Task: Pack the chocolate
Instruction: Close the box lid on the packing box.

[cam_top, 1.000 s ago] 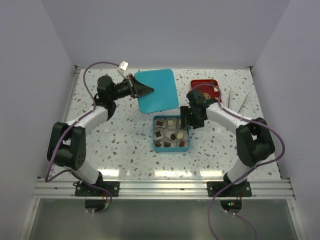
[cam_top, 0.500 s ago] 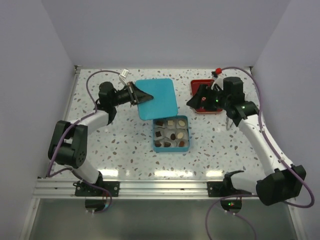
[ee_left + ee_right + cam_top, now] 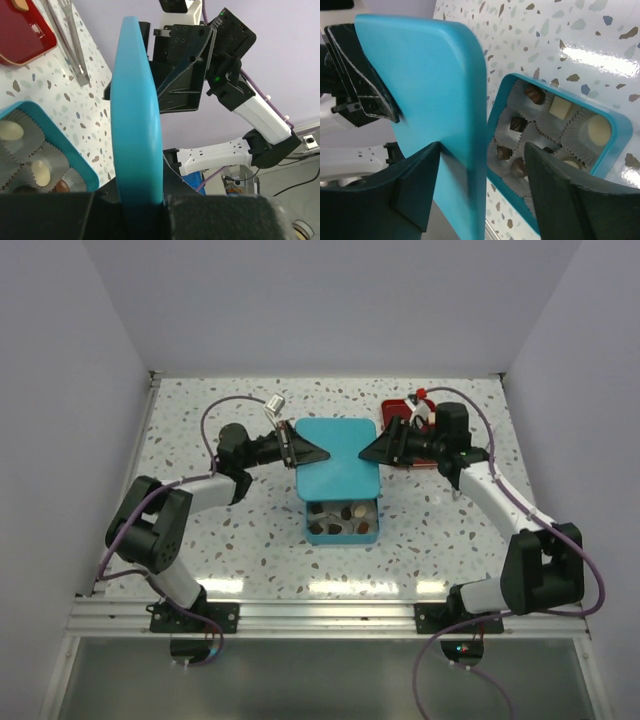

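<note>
Grips the teal lid [image 3: 338, 465] by its left edge in the left tool [image 3: 322, 452], pinched narrow on it. Holds it now above the rear part of the teal box [image 3: 342, 540]; a second ago kept it farther back and to the left, clear of the box. Brings the right tool [image 3: 362, 453] across from over the red tray [image 3: 392, 408] to the lid's right edge. Spreads it wide there, straddling that edge without clamping, as seen from the right wrist. Leaves the chocolate [image 3: 343, 512] in its paper cups [image 3: 535, 130] inside the box, with the front rows uncovered. Suggests filling is finished and closing is under way. Calls next for squaring the lid with the box rim and lowering it. Risks a skewed lid catching on the rim.
</note>
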`<state>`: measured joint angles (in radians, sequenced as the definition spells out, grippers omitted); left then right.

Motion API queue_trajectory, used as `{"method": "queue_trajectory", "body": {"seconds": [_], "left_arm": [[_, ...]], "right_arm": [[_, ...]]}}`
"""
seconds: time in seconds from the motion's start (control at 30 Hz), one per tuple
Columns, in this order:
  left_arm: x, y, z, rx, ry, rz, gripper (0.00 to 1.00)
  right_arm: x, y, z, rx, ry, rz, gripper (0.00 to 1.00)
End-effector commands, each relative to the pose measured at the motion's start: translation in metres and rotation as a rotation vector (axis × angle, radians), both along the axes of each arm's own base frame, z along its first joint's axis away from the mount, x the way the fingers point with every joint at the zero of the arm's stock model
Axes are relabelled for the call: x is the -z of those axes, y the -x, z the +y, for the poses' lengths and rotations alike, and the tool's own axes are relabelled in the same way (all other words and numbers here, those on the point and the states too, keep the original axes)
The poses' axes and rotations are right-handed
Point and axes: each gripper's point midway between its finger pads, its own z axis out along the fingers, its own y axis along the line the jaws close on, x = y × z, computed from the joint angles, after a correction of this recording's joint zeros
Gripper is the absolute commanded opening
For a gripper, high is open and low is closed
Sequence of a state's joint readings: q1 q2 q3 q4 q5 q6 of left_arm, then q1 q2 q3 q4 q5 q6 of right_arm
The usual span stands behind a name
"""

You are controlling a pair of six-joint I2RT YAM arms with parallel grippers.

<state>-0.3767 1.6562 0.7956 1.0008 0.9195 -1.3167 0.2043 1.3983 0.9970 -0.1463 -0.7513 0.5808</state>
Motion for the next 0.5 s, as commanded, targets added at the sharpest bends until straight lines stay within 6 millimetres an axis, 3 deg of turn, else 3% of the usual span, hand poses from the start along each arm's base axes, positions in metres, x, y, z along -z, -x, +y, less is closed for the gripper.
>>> {"method": "queue_trajectory", "body": {"seconds": [0.0, 0.07, 0.1, 0.17, 0.33, 0.47], "left_arm": [[-0.019, 0.005, -0.008, 0.031, 0.058, -0.074, 0.0], [-0.011, 0.004, -0.009, 0.024, 0.038, -0.05, 0.0], [-0.007, 0.003, -0.009, 0.02, 0.027, -0.056, 0.0], [0.002, 0.002, -0.009, 0.012, -0.003, -0.03, 0.13], [0.023, -0.012, -0.007, -0.051, -0.133, -0.054, 0.42], [0.058, -0.02, 0.004, -0.112, -0.324, -0.044, 0.45]], "right_arm": [[-0.011, 0.007, 0.004, -0.037, -0.051, -0.06, 0.64], [-0.005, 0.013, 0.003, -0.04, -0.053, -0.039, 0.43], [-0.004, 0.015, 0.002, -0.038, -0.052, -0.03, 0.38], [0.005, 0.022, 0.0, -0.036, -0.044, 0.002, 0.32], [0.02, 0.035, -0.006, -0.011, -0.031, 0.048, 0.25], [0.036, 0.044, -0.008, 0.002, -0.025, 0.089, 0.25]]}}
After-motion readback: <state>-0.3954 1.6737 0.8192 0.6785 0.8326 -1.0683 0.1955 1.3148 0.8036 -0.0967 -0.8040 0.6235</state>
